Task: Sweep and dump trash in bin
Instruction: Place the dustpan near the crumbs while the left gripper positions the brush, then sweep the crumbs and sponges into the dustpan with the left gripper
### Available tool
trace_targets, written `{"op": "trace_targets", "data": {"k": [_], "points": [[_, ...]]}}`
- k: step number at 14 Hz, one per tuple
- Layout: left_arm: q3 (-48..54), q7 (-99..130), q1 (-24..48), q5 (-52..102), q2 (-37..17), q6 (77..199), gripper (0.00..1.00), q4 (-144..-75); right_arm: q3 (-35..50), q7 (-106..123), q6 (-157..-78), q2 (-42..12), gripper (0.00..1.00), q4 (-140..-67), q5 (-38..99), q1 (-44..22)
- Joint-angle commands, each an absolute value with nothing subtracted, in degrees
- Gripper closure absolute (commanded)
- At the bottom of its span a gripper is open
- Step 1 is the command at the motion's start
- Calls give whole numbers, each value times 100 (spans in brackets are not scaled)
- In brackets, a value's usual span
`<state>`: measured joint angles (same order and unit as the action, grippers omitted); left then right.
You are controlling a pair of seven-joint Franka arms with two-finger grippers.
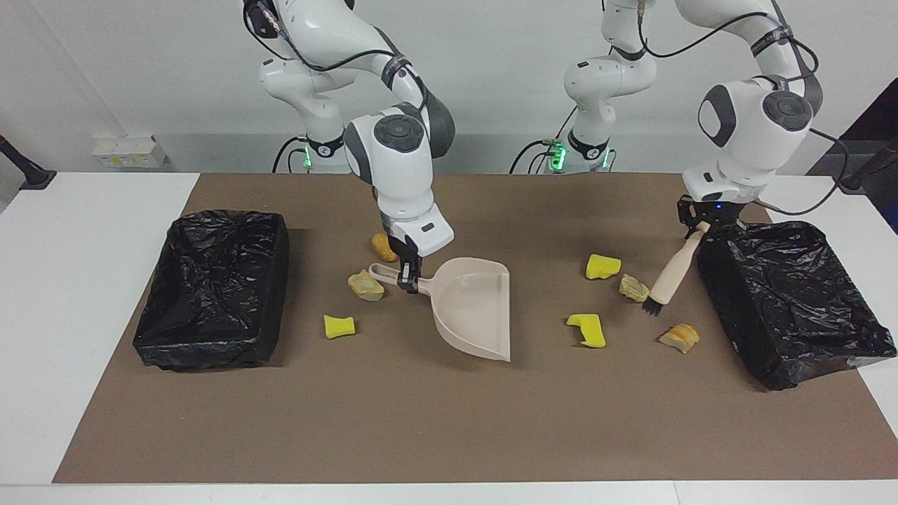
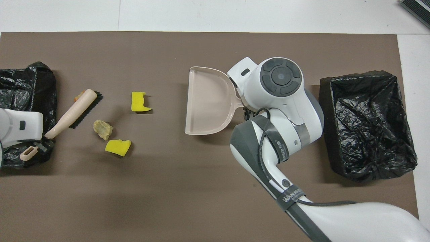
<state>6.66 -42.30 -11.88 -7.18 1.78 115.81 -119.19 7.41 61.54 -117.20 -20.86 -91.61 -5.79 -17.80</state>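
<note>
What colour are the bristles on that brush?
Black; the brush handle is pale beige. It shows best in the overhead view.

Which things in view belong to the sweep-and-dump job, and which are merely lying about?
Belong to the job: dustpan, in the right gripper; brush, in the left gripper; yellow foam chunks; beige lumps; brown lump; black-lined bins at both ends.
Lying about: brown mat; white box by the wall.

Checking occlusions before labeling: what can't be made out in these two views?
- Overhead view: right gripper and dustpan handle, hidden under the right arm's wrist.
- Overhead view: three scraps near the right arm's bin, covered by that arm.
- Overhead view: orange-beige scrap, mostly behind the brush.
</note>
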Motion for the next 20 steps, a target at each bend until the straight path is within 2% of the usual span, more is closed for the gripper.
{"op": "trace_targets", "data": {"k": [1,3,6,12,20], "points": [[721,-3056,-1327,-1499,-859,11514,100,-10866,809,6855,-11734,-2433,100,-8871,-598,-1722],[712,-2471,-1283,-1652,-1238,11505,100,-10592,835,7022,-11436,-2959,100,-8273,-606,-1740],[738,-2286,-1266,-1618,-1371,11496,100,-10643,888,7110,-11417,-3111,100,-8139,-659,-1828],[774,-2110,-968,-723,-924,11347,100,-11644,923,7391,-11680,-3006,100,-8516,-598,-1872],[782,-1283,324,-255,-580,11356,100,-12217,923,7392,-11689,-2953,100,-8587,-571,-1916]]}}
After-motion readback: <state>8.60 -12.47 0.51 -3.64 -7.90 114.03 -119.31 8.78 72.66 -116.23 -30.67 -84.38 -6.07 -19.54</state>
